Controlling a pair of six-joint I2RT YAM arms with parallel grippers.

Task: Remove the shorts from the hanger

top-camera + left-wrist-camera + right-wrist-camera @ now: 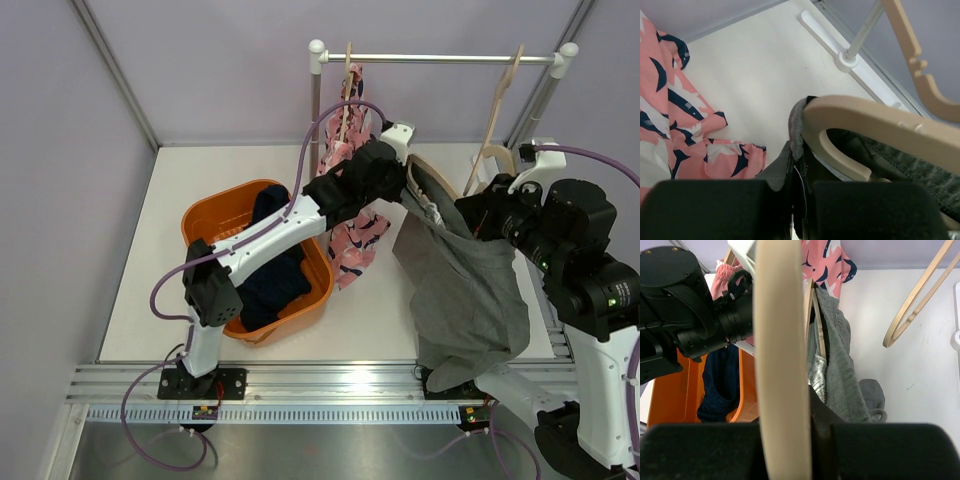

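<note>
Between the two arms, over the right half of the counter (200,170), the grey shorts (465,290) hang in the air from a wooden hanger (782,340), clear of the rack's rail (440,58). The left gripper (795,200) is pressed together on the edge of the grey waistband. It pinches the cloth just beside the hanger's rounded end, which sits inside the waistband. The right gripper (795,445) is clamped on the hanger itself. In the right wrist view the pale wood runs upright between its pads, with grey cloth draped just behind it. Most of the garment sags below the right arm toward the near edge of the counter; whether its hem touches the surface cannot be told.

At the left end of the rail, the pink patterned shorts (355,235) hang on a second hanger (347,90), and the left arm's wrist crosses in front of them. Near the right end of the rail hangs an empty hanger (505,100).

On the left half of the counter stands an orange basket (195,220). The navy shorts (270,280) lie inside it, partly covered in the top view by the left arm reaching over them.
</note>
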